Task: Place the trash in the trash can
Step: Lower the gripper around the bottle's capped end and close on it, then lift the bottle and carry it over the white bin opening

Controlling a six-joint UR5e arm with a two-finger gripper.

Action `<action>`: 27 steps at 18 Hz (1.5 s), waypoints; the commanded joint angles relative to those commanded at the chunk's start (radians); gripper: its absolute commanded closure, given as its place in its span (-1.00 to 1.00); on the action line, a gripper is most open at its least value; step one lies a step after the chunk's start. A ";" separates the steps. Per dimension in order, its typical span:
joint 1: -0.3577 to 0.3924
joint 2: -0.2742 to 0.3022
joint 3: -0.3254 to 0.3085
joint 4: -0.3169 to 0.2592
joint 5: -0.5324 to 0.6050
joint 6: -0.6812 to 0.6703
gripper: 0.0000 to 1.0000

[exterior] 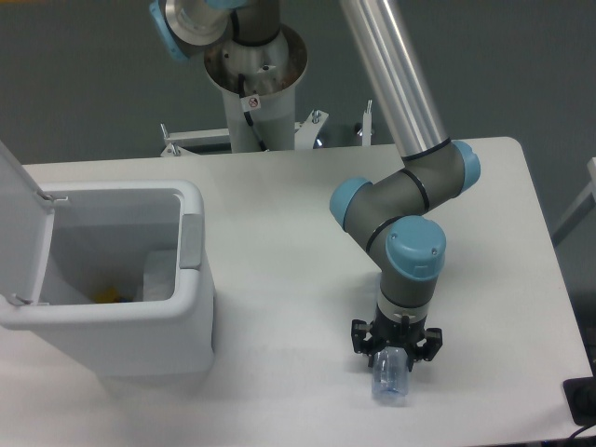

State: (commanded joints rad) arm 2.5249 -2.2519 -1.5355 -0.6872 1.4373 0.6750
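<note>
While the trash can (112, 298) stands open at left, lid up, the gripper (395, 348) points down over the clear bottle (391, 377) lying near the table's (279, 233) near-right edge. Fingers straddle it; firm grasp cannot be confirmed.

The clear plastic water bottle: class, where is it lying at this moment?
The clear plastic water bottle lies on the white table near its front edge, right of the white plastic trash can, directly under the gripper.
</note>
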 joint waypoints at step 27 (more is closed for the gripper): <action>-0.115 0.299 0.305 0.012 -0.287 -0.440 -0.19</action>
State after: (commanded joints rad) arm 2.4101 -1.9530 -1.2302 -0.6750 1.1505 0.2349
